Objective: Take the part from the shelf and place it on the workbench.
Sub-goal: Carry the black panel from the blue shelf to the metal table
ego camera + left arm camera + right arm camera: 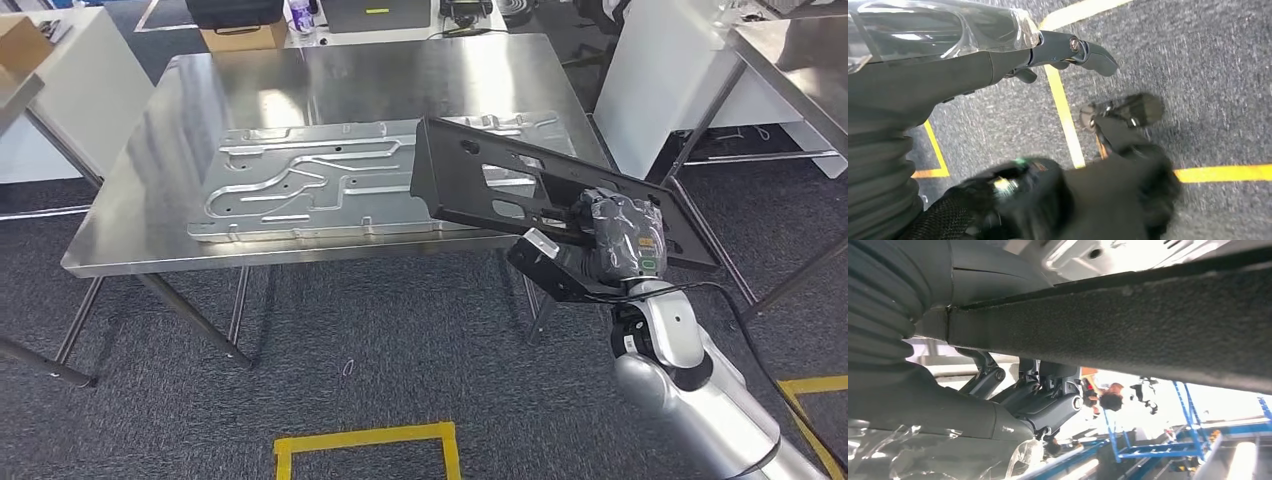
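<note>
Right hand (622, 240) at 4 o'clock in the head view, fingers wrapped on the near edge of the black part (520, 185), which juts tilted out over the workbench (150, 130) corner. Left hand (1068, 50) hangs over carpet, fingers loosely apart, holding nothing.

Risks: grip sits near the middle of one long edge, so the long part may sag or twist loose; its far corner at 11 o'clock could clip the silver panel (300, 185) lying on the bench.

Room: panel takes the middle; bare steel from 10 to 12 o'clock, beyond it. Bench edge at 3 o'clock is close.
</note>
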